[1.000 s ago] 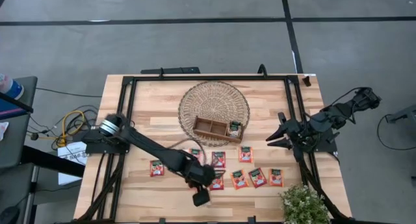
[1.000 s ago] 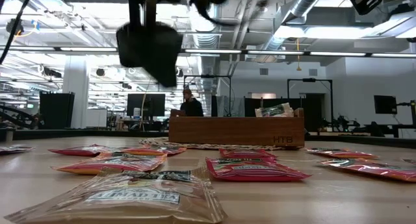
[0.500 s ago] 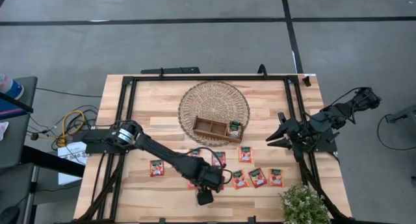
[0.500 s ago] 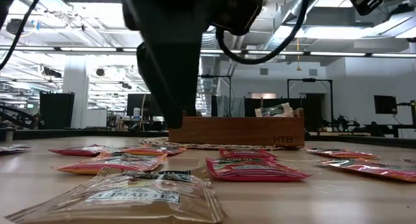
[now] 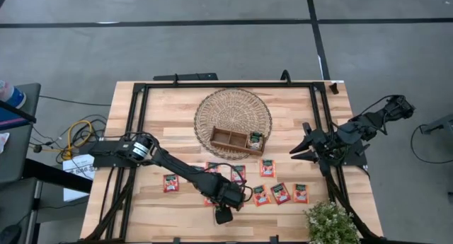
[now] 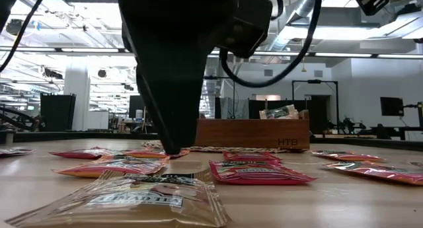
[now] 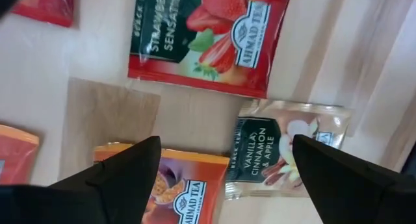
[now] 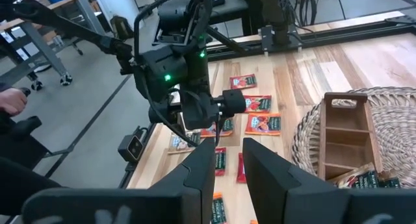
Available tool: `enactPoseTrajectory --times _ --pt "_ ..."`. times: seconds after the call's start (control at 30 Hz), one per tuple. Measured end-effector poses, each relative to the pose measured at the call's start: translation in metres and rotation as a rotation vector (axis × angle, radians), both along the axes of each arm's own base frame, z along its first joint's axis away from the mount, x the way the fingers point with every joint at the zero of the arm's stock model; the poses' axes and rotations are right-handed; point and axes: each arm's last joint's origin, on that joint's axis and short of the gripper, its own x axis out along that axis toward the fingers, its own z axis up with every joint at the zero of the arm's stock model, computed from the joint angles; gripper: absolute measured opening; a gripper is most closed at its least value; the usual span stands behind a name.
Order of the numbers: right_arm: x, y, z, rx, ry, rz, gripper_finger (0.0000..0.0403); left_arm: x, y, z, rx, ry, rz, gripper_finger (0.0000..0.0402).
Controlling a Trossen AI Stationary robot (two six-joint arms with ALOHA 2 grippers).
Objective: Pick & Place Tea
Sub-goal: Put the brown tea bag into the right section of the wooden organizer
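One sachet (image 5: 255, 139) sits in the wooden tray (image 5: 228, 139) at centre frame, the remaining tea sachets (image 5: 281, 193) lie lower centre, where the left gripper (image 7: 221, 178) hovers, fingers apart and empty.

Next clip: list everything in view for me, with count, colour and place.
tea sachets: at least seven, mostly red-orange, flat on the table beside the mat
vanilla sachet: one, whitish-beige, below the left gripper
tray sachet: one, dark-topped, in the tray's end compartment
wooden tray: one, brown, on the mat
woven mat: one, tan, table centre
plant: one, green, table corner
table: one, pale wood
left gripper: dark, open, low over sachets
right gripper: dark, nearly closed, waiting at table's right edge
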Motion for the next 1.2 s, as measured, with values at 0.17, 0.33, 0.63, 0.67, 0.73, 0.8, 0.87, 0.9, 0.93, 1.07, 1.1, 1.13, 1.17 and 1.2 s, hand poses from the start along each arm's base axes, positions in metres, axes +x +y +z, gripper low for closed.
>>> enactPoseTrajectory --times 0.17,0.33,0.63,0.67,0.73,0.8,0.87,0.9,0.93,1.07,1.1,1.13,1.17,1.2 --pt "0.0 0.0 0.0 -0.001 0.001 0.0 0.0071 0.0 -0.002 -0.014 -0.001 0.056 -0.014 0.0341" --pt "0.0 0.0 0.0 -0.001 0.001 0.0 0.0071 0.002 -0.002 -0.026 -0.014 0.085 -0.008 0.0341" --pt "0.0 0.0 0.0 -0.001 0.001 0.0 0.0071 0.004 -0.002 -0.026 -0.027 0.064 -0.033 0.0341" --pt "0.0 0.0 0.0 -0.001 0.001 0.0 0.0071 0.004 -0.002 -0.026 -0.024 0.061 -0.034 0.0341" --pt "0.0 0.0 0.0 -0.001 0.001 0.0 0.0071 0.004 -0.002 -0.026 -0.023 0.059 -0.018 0.0341" --pt "0.0 0.0 0.0 -0.001 0.001 0.0 0.0071 0.004 -0.002 -0.026 -0.013 0.052 -0.006 0.0341" --pt "0.0 0.0 0.0 -0.001 0.001 0.0 0.0071 0.005 -0.002 -0.026 0.001 0.043 0.002 0.0341" --pt "0.0 0.0 0.0 -0.001 0.001 0.0 0.0071 0.005 -0.002 -0.026 0.006 0.04 0.003 0.0341" --pt "0.0 0.0 0.0 -0.001 0.001 0.0 0.0071 0.005 -0.002 -0.026 0.011 0.037 0.004 0.0341" --pt "0.0 0.0 0.0 -0.001 0.001 0.0 0.0071 0.005 -0.001 -0.026 0.023 0.03 0.012 0.0341" --pt "0.0 0.0 0.0 -0.001 0.001 0.0 0.0071 0.005 -0.001 -0.026 0.026 0.029 0.014 0.0341" --pt "0.0 0.0 0.0 -0.001 0.001 0.0 0.0071 0.005 -0.001 -0.026 0.029 0.027 0.014 0.0341" --pt "0.0 0.0 0.0 -0.001 0.001 0.0 0.0071 0.005 -0.001 -0.026 0.031 0.026 0.011 0.0341" --pt "0.0 0.0 0.0 -0.001 0.001 0.0 0.0071 0.005 -0.001 -0.026 0.032 0.026 0.007 0.0341"
